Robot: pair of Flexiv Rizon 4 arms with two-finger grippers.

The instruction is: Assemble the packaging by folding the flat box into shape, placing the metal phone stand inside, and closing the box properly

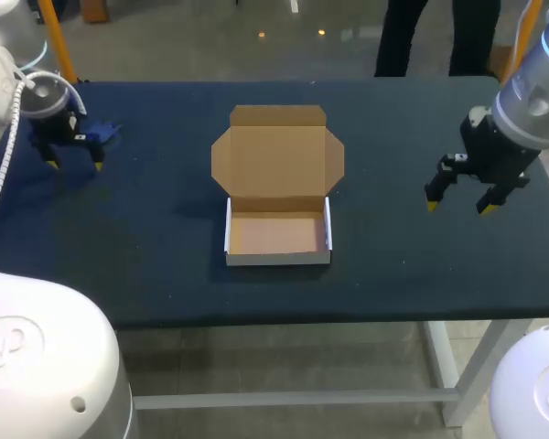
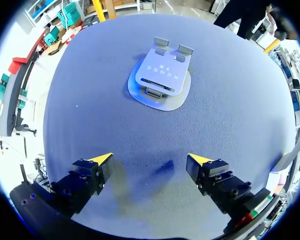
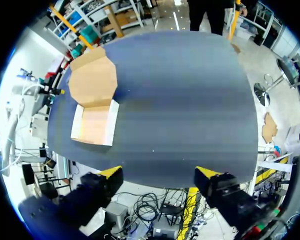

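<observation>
The cardboard box (image 1: 276, 236) stands mid-table, folded into a shallow white-walled tray with its brown lid (image 1: 276, 155) lying open and flat behind it. Nothing is inside the tray. The metal phone stand (image 2: 160, 80) lies flat on the cloth at the far left, just ahead of my left gripper (image 2: 150, 167), which hovers open above the table with nothing between its fingers. In the head view the stand (image 1: 104, 134) shows only partly behind that gripper (image 1: 75, 165). My right gripper (image 1: 457, 208) hangs open over the table's right side, well clear of the box (image 3: 95, 107).
A dark blue cloth covers the table (image 1: 165, 265). Bare cloth lies between the box and each gripper. In the right wrist view the table's edge (image 3: 160, 172) runs just ahead of the right gripper (image 3: 157, 180).
</observation>
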